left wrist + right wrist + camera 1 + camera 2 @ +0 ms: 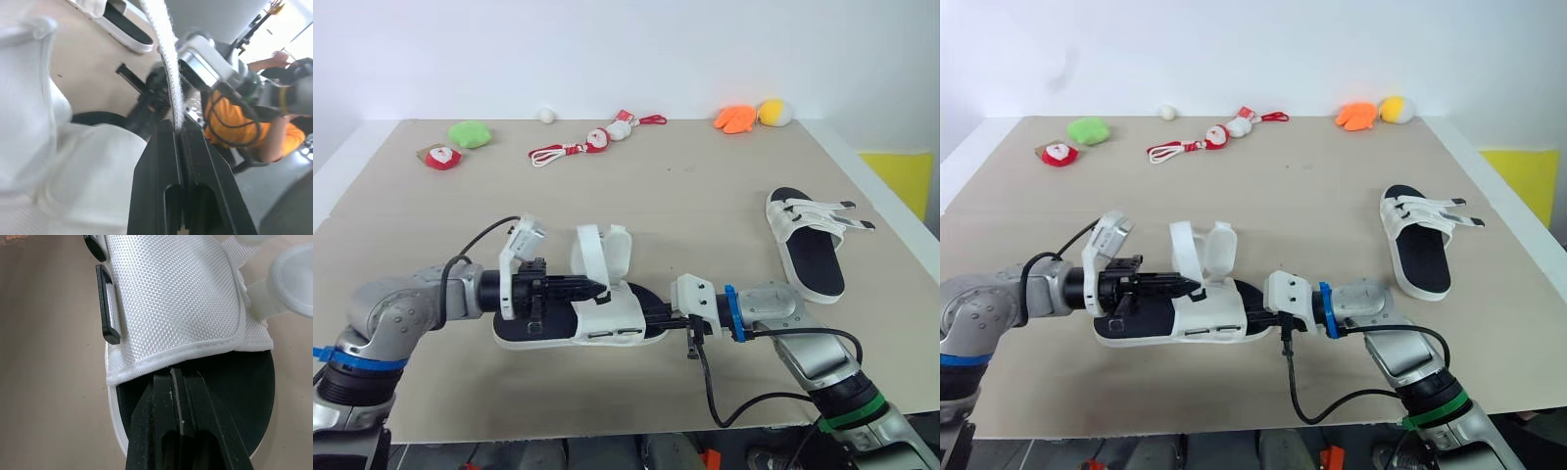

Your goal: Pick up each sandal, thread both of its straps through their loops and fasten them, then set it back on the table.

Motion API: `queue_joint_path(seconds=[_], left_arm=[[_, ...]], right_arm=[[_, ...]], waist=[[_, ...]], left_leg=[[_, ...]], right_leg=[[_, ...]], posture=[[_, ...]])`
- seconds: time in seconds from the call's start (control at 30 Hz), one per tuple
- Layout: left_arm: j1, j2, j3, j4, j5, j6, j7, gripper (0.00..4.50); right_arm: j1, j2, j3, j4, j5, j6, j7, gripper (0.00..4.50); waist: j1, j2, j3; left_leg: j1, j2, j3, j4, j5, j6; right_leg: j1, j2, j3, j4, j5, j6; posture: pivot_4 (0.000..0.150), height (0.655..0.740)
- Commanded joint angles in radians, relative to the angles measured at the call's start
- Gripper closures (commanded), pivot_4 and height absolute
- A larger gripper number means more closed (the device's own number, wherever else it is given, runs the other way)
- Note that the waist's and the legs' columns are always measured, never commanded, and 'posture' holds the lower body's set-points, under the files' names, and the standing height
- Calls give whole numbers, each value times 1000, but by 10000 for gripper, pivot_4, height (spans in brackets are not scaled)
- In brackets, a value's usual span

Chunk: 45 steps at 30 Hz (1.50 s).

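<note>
Currently: near sandal (578,328) sits at the front centre of the desk (705,196), sole down, between both arms; whether it touches the surface I cannot tell. Its two white straps (589,250) stand up unfastened. Left pincer (594,289) is closed narrow on one strap (166,63), whose edge is pinched between the black fingers (161,161). Right pincer (658,319) points in from the opposite end, closed tight on itself, its tips at the hemmed rim of the woven white upper (176,298), just above the black footbed (244,391). A black loop (108,308) sits on that upper's side. Second sandal (813,257) rests well apart on the robot's right, straps laid across it. Soft toys (470,134) line the far edge.
</note>
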<state>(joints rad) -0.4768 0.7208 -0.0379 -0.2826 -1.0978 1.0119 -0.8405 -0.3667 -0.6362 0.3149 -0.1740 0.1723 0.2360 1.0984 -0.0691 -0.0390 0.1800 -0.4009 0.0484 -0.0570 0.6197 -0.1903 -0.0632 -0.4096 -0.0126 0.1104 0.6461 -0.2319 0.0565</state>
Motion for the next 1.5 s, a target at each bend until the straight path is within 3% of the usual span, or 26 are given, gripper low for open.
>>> queue_joint_path(seconds=[0.03,0.17,0.57,1.0,1.5], left_arm=[[-15,12,-16,-15,28,25,-24,44714],[-3,41,-49,-39,76,38,-60,44714],[46,79,0,-124,44,133,-33,44714],[72,31,68,-130,-40,213,82,44714],[125,10,75,-169,-47,213,137,44714]], right_arm=[[22,-6,29,22,-43,33,-16,45000],[26,-7,28,14,-42,40,-24,45000],[33,-2,33,8,-39,41,-33,45000],[32,13,41,17,-39,34,-33,45000],[33,21,42,15,-40,37,-34,45000]], waist=[[-6,0,0],[-6,0,0],[-7,0,0],[-9,0,0],[-10,0,0]], left_leg=[[0,0,0,0,0,0],[0,0,0,0,0,0],[0,0,0,0,0,0],[0,0,0,0,0,0],[1,0,0,0,0,0]], right_leg=[[0,0,0,0,0,0],[0,0,0,0,0,0],[0,0,0,0,0,0],[0,0,0,0,0,0],[0,0,0,0,0,0]], posture=[[1500,7400],[1500,7400],[1500,7400],[1500,7400],[1500,7400]])
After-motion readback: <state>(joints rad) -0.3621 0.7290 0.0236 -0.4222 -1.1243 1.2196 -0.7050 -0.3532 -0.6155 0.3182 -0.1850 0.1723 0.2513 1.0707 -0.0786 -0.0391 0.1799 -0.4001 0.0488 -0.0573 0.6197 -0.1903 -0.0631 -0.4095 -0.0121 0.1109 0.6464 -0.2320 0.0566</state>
